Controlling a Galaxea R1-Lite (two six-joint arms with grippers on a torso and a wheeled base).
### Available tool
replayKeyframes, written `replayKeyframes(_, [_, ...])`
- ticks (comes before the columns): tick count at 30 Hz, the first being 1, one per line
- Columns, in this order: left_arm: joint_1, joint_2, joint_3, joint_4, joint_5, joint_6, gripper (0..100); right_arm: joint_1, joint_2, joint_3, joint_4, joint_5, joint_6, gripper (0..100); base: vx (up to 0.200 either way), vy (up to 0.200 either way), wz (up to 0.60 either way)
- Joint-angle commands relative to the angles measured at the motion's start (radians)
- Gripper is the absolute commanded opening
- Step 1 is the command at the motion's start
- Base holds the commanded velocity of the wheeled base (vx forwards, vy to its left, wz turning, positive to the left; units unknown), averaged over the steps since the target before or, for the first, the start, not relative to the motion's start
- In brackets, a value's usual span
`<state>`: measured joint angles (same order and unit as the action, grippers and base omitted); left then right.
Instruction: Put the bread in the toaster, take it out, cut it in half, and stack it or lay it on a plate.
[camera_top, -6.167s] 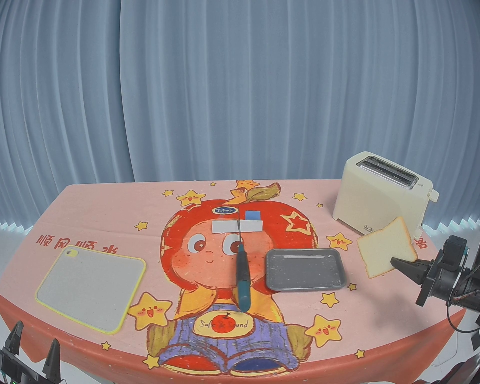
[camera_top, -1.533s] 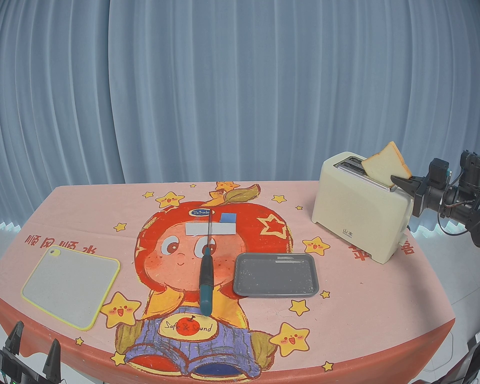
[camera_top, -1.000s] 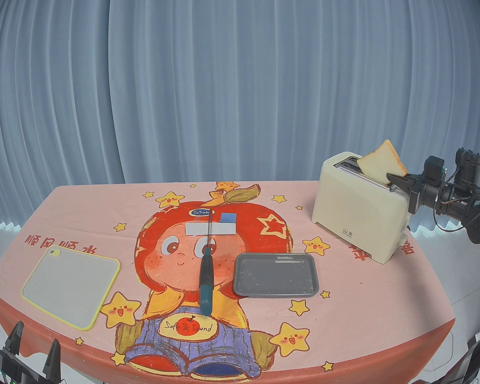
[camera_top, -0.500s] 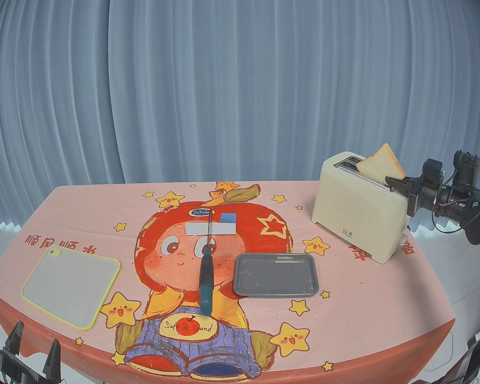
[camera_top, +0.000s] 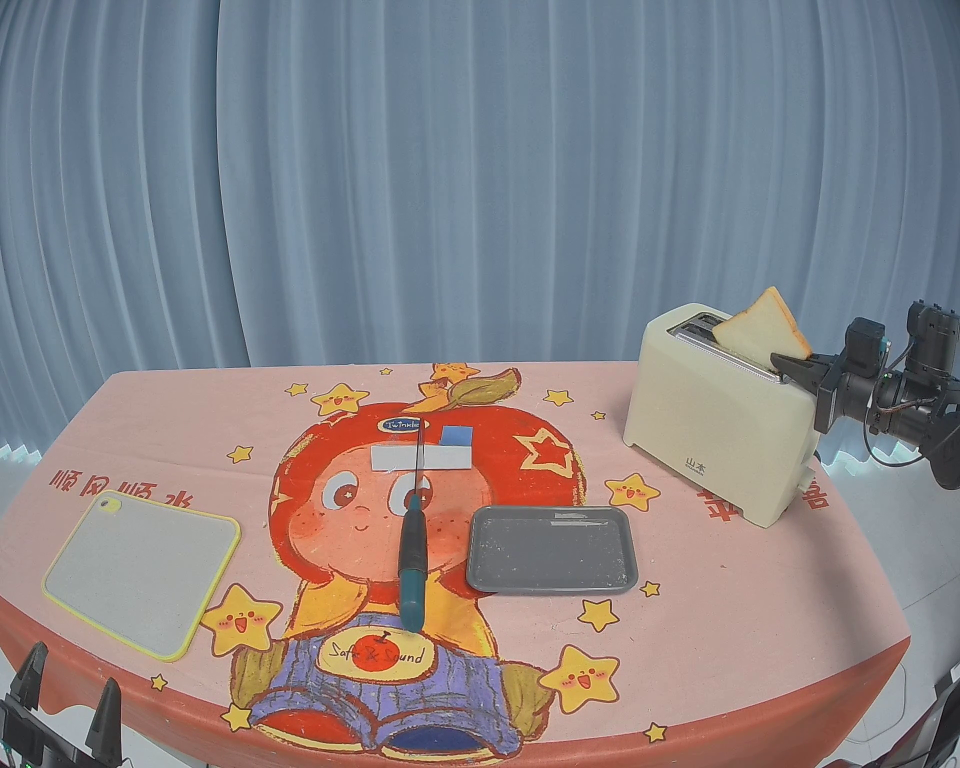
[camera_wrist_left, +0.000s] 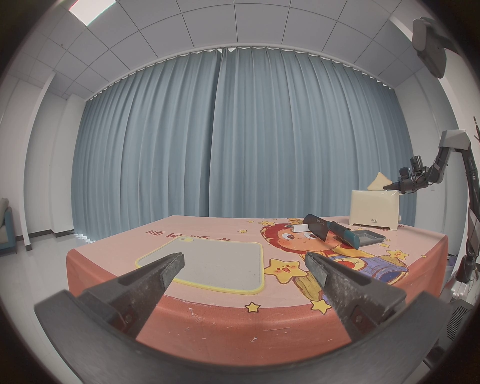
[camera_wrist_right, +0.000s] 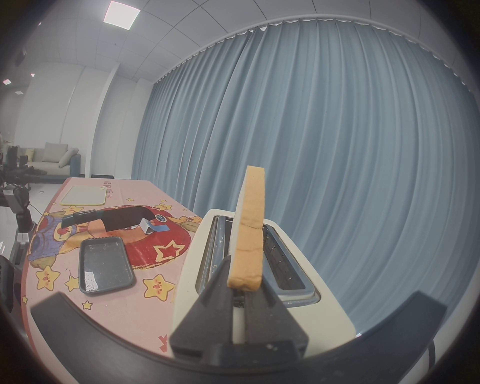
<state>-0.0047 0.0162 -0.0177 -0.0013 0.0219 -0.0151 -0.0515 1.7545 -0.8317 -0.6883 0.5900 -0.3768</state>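
Observation:
A slice of bread (camera_top: 763, 328) (camera_wrist_right: 248, 224) stands on edge just above the slots of the cream toaster (camera_top: 722, 410) (camera_wrist_right: 260, 295) at the table's right. My right gripper (camera_top: 795, 367) (camera_wrist_right: 239, 287) is shut on the slice's lower corner, holding it over the toaster's top. The bread also shows far off above the toaster (camera_wrist_left: 374, 209) in the left wrist view. My left gripper (camera_wrist_left: 245, 280) (camera_top: 65, 695) is open, off the table's near left edge. A knife (camera_top: 411, 545) lies mid-table beside the grey plate (camera_top: 552, 578).
A yellow-rimmed cutting board (camera_top: 140, 570) lies at the front left. A white and blue knife rest (camera_top: 422, 455) sits under the blade tip. The patterned tablecloth (camera_top: 700, 620) is bare in front of the toaster.
My right gripper carried the bread up over the toaster, then lowered it slightly toward the slots. The head camera shifted early on. Nothing moved in the last half second.

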Motion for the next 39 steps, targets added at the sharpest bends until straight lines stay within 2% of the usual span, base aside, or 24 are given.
replayKeyframes(1, [0.0,-0.005,0.018,0.0,0.001,0.0,100,0.002,-0.003,-0.004,0.0,0.001,-0.001,100,0.0,0.0,0.0])
replayKeyframes(7, [0.0,-0.005,0.018,0.0,0.0,0.0,100,0.005,-0.009,-0.006,-0.002,0.001,0.013,100,0.0,0.0,0.0])
replayKeyframes(33, [0.0,-0.005,0.018,0.0,0.001,0.0,100,0.005,-0.044,0.003,-0.002,0.002,0.016,100,0.0,0.0,0.0])
replayKeyframes(37, [0.0,-0.005,0.018,0.0,0.001,0.0,100,0.007,-0.075,0.008,-0.002,-0.002,0.058,100,0.0,0.0,0.0])
replayKeyframes(39, [0.0,-0.005,0.018,0.0,0.0,0.0,100,0.016,-0.109,0.022,-0.002,-0.004,0.099,100,0.0,0.0,0.0])
